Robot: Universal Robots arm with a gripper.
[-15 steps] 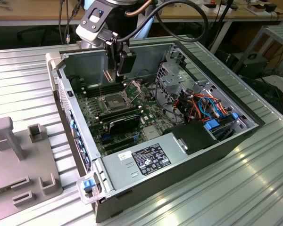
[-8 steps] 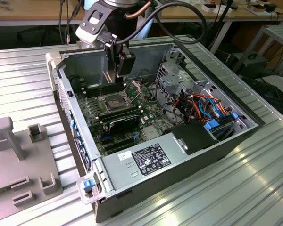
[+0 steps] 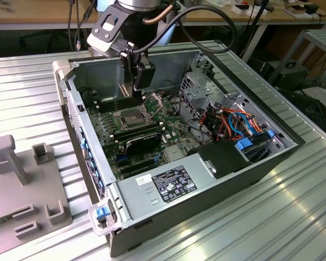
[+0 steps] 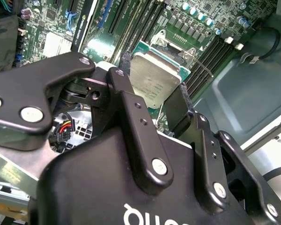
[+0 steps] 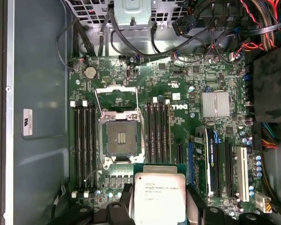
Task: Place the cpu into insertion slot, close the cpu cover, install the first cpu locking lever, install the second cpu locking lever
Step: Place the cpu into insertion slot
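Observation:
My gripper (image 5: pixel 159 212) is shut on the cpu (image 5: pixel 159 194), a flat square chip with a silver top, gripped by two opposite edges. In the second wrist view the black fingers (image 4: pixel 131 110) flank the cpu (image 4: pixel 154 77) while the gripper (image 4: pixel 152 86) hangs above the board. The insertion slot (image 5: pixel 121 138) lies open and empty on the green board, a short way from the chip. The cpu cover (image 5: pixel 116 96) is swung back off the slot. In the exterior view the gripper (image 3: pixel 135 89) hovers just over the insertion slot (image 3: pixel 131 115), with the cpu cover (image 3: pixel 154 100) standing up beside it.
Black memory slots (image 5: pixel 84 140) run along both sides of the slot. A thin wire lever (image 4: pixel 201 65) sticks out beside the socket. Cables and a drive cage (image 3: pixel 198 89) crowd the case's far side, and a power supply (image 3: pixel 168 182) sits at the front. The case wall (image 3: pixel 70 103) stands at the exterior view's left.

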